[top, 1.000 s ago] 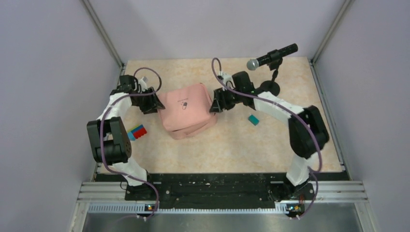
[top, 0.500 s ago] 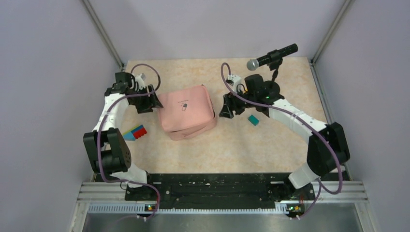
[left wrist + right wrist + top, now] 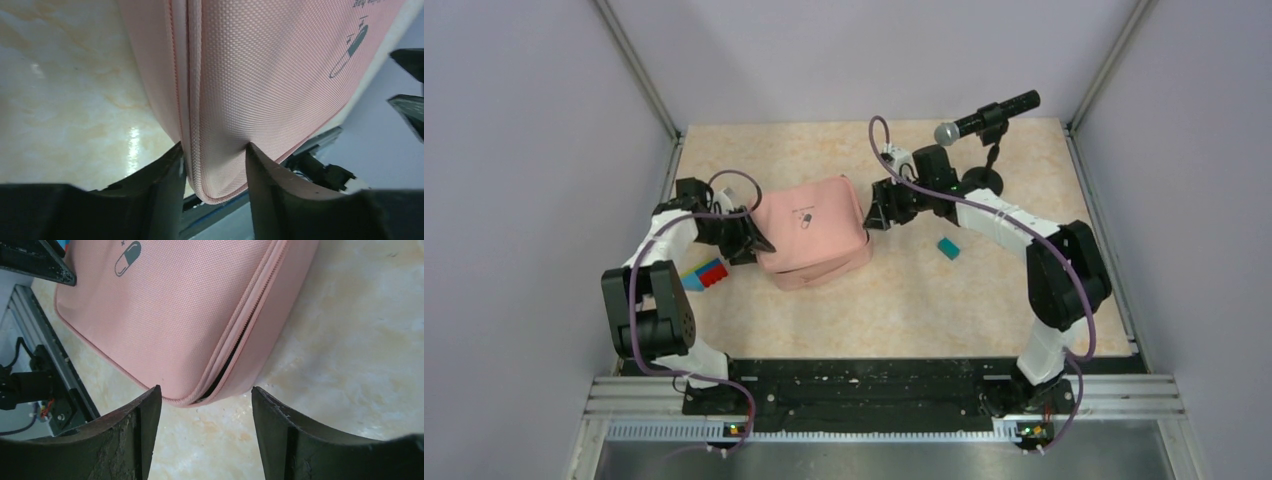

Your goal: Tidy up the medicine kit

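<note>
The pink medicine kit lies flat mid-table, lid up, pill logo showing. My left gripper is at its near-left corner. In the left wrist view my left gripper is closing on that corner of the medicine kit, and the fabric lies between the fingers. My right gripper is at the kit's near-right corner. In the right wrist view my right gripper stands open, with the medicine kit's corner just reaching between the tips without touching. The zip gapes slightly at that corner.
A microphone on a round-based stand rises behind my right arm. A small teal block lies right of the kit. A red and blue block lies by my left arm. Frame posts and walls enclose the table.
My left gripper slid from the kit's left side toward its near-left corner and is closing on it. My right gripper swung away to the right, then came back to the near-right corner.
</note>
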